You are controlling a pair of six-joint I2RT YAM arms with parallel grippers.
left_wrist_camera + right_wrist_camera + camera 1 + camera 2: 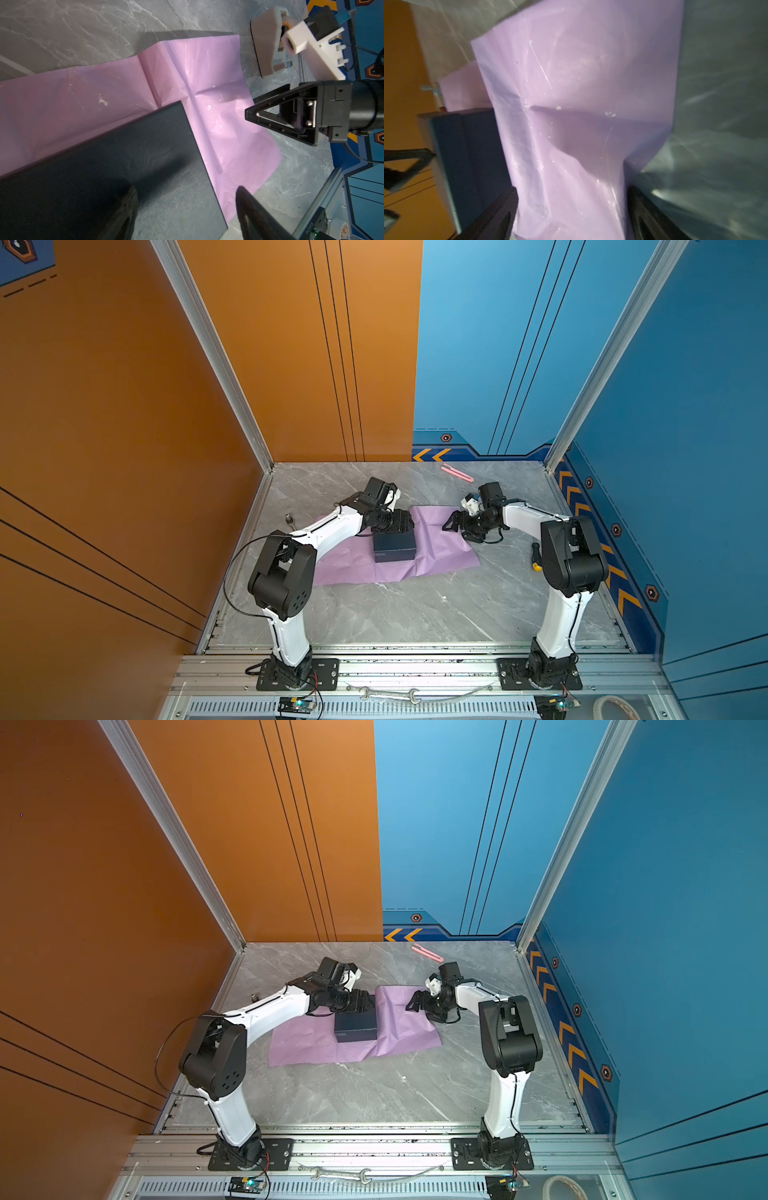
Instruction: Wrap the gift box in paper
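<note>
The dark navy gift box (pixel 395 548) (pixel 356 1028) lies on the creased lilac paper (pixel 444 549) (pixel 305 1048), which is spread flat on the table. My left gripper (pixel 406 526) (pixel 187 209) is open over the box's far edge. In the left wrist view one finger (pixel 127 212) is above the box lid (pixel 104 176) and the other is past its side. My right gripper (pixel 449 523) (pixel 571 214) is open just above the paper's far right part. A buckled fold of paper (pixel 581 104) lies between its fingers, unpinched. The box (pixel 471 145) is beside it.
A pink cutter (pixel 457 472) (pixel 427 952) lies near the back wall. A beige tape dispenser (pixel 268 45) stands behind the right gripper (pixel 252 106). A yellow-tipped screwdriver (pixel 536 558) lies by the right arm, and a small metal piece (pixel 289 518) sits at the left edge.
</note>
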